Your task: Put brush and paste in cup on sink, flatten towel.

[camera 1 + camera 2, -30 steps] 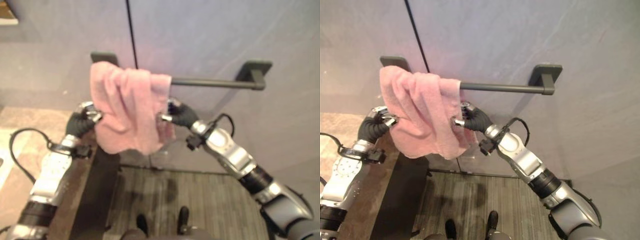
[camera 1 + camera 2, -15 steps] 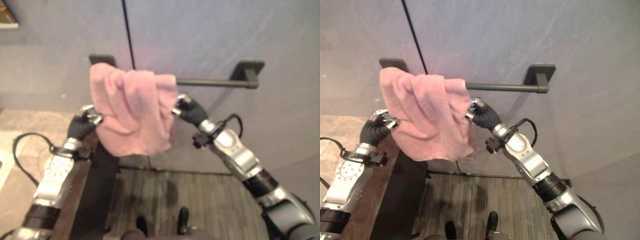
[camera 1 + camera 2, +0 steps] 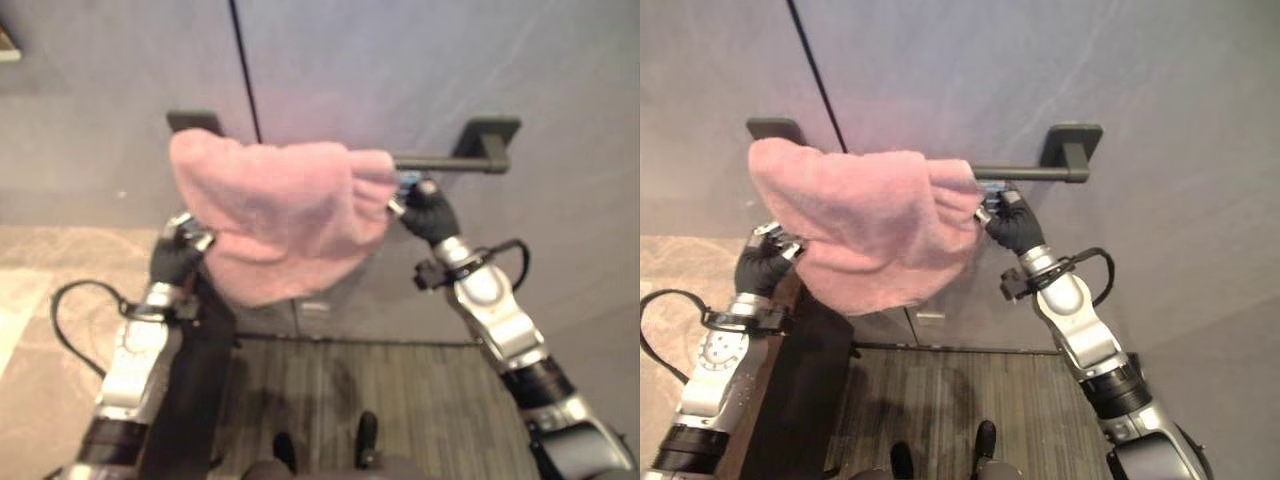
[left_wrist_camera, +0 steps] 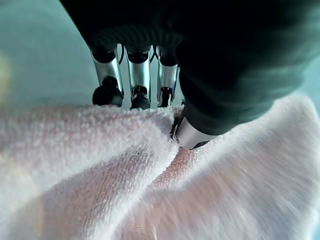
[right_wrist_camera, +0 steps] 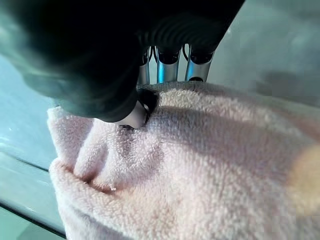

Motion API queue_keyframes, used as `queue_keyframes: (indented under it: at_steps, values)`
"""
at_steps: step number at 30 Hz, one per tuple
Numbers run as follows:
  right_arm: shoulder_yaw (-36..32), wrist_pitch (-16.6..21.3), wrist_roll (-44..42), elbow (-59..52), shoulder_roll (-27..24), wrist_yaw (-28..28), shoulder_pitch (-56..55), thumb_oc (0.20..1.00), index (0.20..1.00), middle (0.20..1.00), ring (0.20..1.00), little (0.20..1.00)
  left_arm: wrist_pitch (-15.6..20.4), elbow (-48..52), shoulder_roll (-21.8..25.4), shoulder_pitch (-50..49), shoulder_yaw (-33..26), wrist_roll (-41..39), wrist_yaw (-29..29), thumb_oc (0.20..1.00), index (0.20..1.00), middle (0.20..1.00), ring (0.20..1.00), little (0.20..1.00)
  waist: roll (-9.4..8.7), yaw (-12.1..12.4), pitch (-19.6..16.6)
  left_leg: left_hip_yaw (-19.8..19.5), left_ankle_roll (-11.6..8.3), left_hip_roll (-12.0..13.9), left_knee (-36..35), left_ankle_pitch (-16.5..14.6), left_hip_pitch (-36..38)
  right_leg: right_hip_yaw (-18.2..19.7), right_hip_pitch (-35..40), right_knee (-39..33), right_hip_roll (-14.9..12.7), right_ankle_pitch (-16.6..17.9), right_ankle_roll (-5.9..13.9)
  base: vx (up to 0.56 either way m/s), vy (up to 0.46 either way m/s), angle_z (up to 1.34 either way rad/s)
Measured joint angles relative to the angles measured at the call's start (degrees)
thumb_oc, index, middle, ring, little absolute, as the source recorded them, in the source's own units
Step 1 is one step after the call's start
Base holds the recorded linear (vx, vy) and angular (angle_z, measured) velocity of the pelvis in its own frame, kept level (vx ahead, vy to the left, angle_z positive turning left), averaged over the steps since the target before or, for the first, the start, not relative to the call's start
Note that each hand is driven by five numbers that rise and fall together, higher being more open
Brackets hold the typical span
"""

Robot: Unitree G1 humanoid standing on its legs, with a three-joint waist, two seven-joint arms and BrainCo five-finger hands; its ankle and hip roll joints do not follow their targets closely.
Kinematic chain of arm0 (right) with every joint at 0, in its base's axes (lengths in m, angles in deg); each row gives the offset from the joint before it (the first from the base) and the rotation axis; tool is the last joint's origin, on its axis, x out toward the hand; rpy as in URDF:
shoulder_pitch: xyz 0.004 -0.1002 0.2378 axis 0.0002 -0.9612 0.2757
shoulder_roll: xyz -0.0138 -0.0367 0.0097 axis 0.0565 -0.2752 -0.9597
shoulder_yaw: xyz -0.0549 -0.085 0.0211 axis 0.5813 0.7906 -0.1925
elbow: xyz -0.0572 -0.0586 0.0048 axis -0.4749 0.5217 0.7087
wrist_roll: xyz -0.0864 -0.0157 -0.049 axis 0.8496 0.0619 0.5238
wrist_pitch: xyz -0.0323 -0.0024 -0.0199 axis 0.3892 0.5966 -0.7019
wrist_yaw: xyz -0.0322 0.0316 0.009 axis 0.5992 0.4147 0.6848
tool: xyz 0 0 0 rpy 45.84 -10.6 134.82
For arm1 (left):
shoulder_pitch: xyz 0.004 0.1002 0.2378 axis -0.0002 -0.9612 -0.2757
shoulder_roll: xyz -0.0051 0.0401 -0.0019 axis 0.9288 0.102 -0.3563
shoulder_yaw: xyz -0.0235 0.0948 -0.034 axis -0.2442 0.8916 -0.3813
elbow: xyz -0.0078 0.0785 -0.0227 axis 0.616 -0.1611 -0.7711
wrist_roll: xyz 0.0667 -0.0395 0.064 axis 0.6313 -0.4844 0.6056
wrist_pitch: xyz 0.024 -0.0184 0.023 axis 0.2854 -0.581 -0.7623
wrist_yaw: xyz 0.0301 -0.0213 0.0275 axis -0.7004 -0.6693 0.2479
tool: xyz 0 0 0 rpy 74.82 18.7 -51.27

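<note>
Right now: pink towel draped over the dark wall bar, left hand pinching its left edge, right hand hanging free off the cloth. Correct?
Not quite: the right hand isn't free. The right wrist view shows its thumb and fingers pinching the pink towel at its right edge. The rest holds: the towel hangs over the dark wall bar, and the left hand pinches the left edge.

The pink towel (image 3: pixel 875 225) drapes over the left stretch of the dark towel bar (image 3: pixel 1025 172), covering it from the left bracket (image 3: pixel 775 128) rightward. Bare bar remains between the towel's right edge and the right bracket (image 3: pixel 1072 145). The grey wall (image 3: pixel 1160 120) closes off the far side.
</note>
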Motion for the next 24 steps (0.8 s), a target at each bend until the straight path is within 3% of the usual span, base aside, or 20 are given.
queue_keyframes:
  at_steps: [3,8,11,24]
  values:
    - [0.43,-0.59,0.28,0.09,-0.74,0.31,-0.80,0.200,0.200,0.200,0.200,0.200,-0.78,-0.75,2.37,-0.21,1.68,3.21,-0.68,0.200,0.200,0.200,0.200,0.200,0.23,-0.54,0.10,0.03,0.01,0.02,0.00,0.00,0.07,0.06,0.05,-0.02,0.02,0.01,0.00,0.01,-0.026,0.00]
    - [0.42,-0.41,3.03,-0.27,-2.36,0.23,-1.12,0.200,0.200,0.200,0.200,0.200,-0.75,-0.55,1.84,-0.48,1.74,3.08,-1.23,0.200,0.200,0.200,0.200,0.200,0.82,-0.84,-0.04,0.03,0.02,0.06,-0.01,0.01,0.17,0.02,0.14,-0.02,0.02,0.01,-0.01,0.00,-0.012,0.00]
    - [-0.49,-0.33,3.19,0.12,-1.69,-0.95,-1.65,0.200,0.200,0.200,0.200,0.200,-0.78,-0.87,-1.16,-1.45,1.22,2.01,-0.79,0.200,0.200,0.200,0.200,0.200,1.38,-0.93,-0.09,-0.01,0.03,-0.02,0.00,0.01,0.14,0.03,0.15,-0.02,-0.03,0.03,-0.03,0.00,0.000,0.00]
    - [-1.80,1.52,6.01,-2.52,-2.12,-2.48,-3.07,0.200,0.200,0.200,0.200,0.200,-0.76,-0.11,-0.37,-5.08,1.15,4.08,-0.85,0.200,0.200,0.200,0.200,0.200,2.72,-0.89,-0.98,-0.68,0.06,0.04,0.00,0.05,0.18,-0.44,0.48,0.05,-0.03,0.02,-0.05,0.00,-0.004,0.02]
